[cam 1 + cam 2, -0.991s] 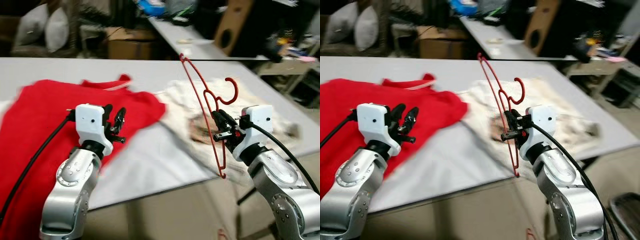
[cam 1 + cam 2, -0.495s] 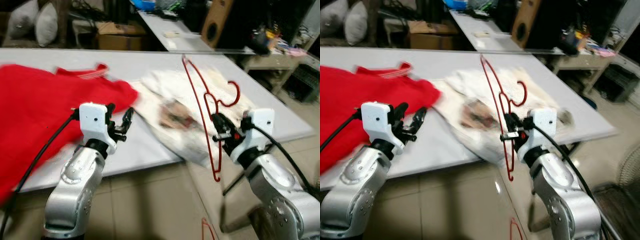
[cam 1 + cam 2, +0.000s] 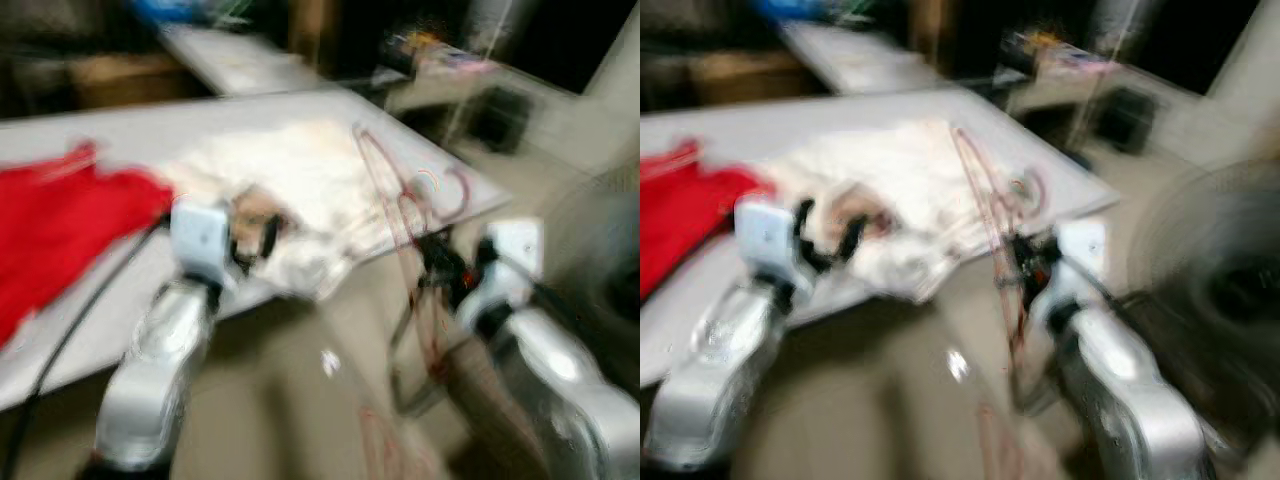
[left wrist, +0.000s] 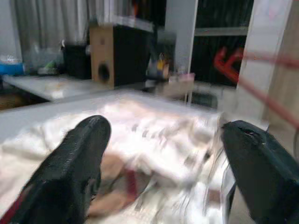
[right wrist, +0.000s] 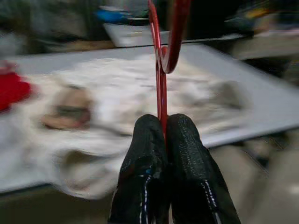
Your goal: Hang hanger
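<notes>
A thin red hanger (image 3: 400, 215) stands upright in front of me, its hook (image 3: 452, 190) toward the right. My right gripper (image 3: 440, 270) is shut on its wire; in the right wrist view the two black fingers (image 5: 161, 140) pinch the red hanger (image 5: 161, 56). My left gripper (image 3: 255, 240) is raised to the left of it, open and holding nothing, and its two fingers (image 4: 79, 158) stand wide apart in the left wrist view. Both eye views are heavily blurred.
A grey table (image 3: 120, 140) lies ahead and to the left, with a red garment (image 3: 60, 220) and a white garment (image 3: 300, 180) on it. Its right corner is near the hanger. Tiled floor (image 3: 300, 400) is below. Cluttered furniture stands behind.
The whole picture has swung: the table and garments have slid left and the view is now blurred. The right gripper still holds the hanger; the left stays open.
</notes>
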### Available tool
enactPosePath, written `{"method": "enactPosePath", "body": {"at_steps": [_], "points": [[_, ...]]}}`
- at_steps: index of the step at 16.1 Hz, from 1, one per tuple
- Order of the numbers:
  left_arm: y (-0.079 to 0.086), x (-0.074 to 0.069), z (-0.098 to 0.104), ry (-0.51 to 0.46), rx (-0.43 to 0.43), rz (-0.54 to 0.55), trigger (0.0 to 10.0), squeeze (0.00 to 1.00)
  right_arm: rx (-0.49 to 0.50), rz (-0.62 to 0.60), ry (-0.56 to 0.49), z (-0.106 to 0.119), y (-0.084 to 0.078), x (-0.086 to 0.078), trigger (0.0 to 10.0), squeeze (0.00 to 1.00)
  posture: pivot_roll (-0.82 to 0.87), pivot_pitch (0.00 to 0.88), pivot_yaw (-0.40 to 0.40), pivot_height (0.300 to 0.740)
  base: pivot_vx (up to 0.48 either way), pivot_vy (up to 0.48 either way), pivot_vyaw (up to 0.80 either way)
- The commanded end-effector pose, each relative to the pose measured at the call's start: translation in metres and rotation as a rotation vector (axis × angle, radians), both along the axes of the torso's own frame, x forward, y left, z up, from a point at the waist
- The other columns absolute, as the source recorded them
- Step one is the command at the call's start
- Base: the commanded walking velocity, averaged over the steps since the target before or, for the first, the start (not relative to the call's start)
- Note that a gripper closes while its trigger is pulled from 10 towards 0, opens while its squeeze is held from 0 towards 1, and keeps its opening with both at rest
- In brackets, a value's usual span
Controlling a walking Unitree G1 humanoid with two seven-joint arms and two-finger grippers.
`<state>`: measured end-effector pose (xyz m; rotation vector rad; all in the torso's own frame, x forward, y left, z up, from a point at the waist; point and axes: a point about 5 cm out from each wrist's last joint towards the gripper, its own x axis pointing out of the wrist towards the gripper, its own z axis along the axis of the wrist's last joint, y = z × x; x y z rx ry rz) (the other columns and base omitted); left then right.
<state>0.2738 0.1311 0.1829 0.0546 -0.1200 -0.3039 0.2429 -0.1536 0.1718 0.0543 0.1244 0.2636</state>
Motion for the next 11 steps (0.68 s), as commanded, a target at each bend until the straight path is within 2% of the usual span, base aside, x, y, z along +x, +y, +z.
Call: {"method": "enactPosePath", "body": {"at_steps": [1, 5, 8, 11], "points": [[0.0038, -0.0004, -0.0045, 0.012, 0.012, 0.025, 10.0, 0.57, -0.062, 0.008, -0.025, 0.0024, 0.0039, 0.0051, 10.0, 0.00, 0.05, 0.000, -0.097, 0.740, 0.356, 0.000, 0.00], [0.0051, 0.0021, -0.0063, 0.017, 0.017, 0.043, 10.0, 0.57, -0.102, 0.031, -0.032, -0.0014, 0.0072, 0.0052, 10.0, 0.00, 0.05, 0.000, -0.101, 0.740, 0.334, 0.000, 0.00], [0.0072, 0.0035, -0.0059, 0.013, 0.015, 0.058, 10.0, 0.57, -0.025, 0.056, -0.030, 0.0019, 0.0070, 0.0058, 10.0, 0.00, 0.05, 0.000, -0.106, 0.740, 0.321, 0.000, 0.00], [0.0074, 0.0047, -0.0048, 0.010, 0.018, 0.058, 10.0, 0.57, -0.007, 0.068, -0.045, 0.0037, 0.0093, 0.0059, 10.0, 0.00, 0.05, 0.000, -0.105, 0.740, 0.319, 0.000, 0.00]]}}
